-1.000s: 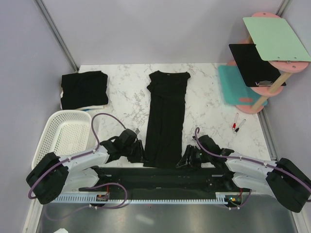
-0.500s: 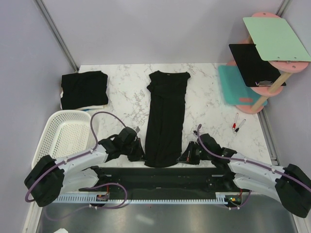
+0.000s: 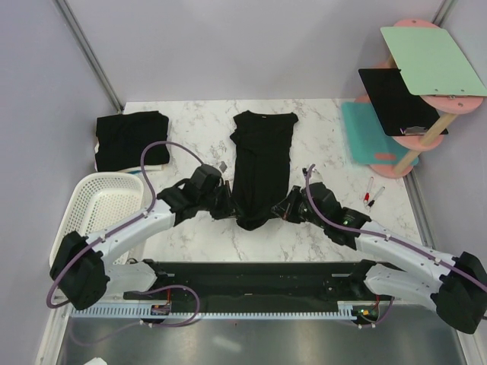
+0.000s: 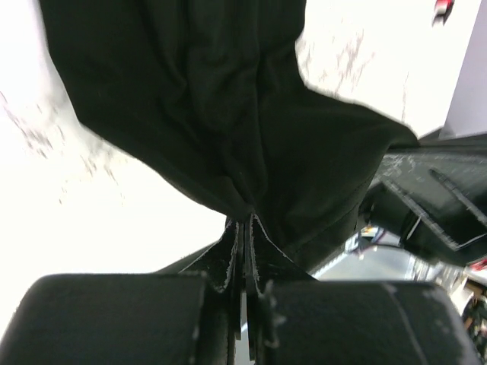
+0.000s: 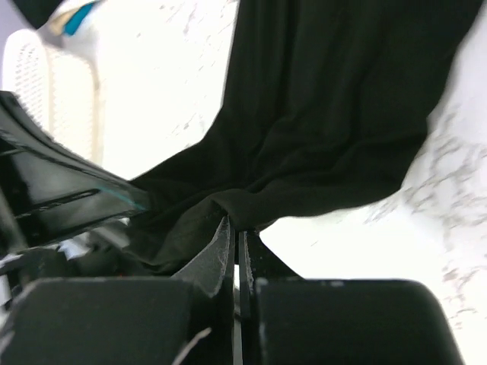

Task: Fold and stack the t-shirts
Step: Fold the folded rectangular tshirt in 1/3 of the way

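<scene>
A long black t-shirt lies down the middle of the marble table, folded into a narrow strip. Its near end is lifted off the table and sags between my two grippers. My left gripper is shut on the hem's left corner, with cloth pinched at its fingertips. On the right corner my right gripper is shut the same way, fabric bunched at its tips. A second black t-shirt lies folded at the back left.
A white mesh basket stands at the left edge. Two markers lie at the right. A pink stand holds a black panel, a green board and a teal mat at the back right.
Both grippers closed on the shirt's near corners and carried the hem up and away from the near edge. The strip is shorter on the table now.
</scene>
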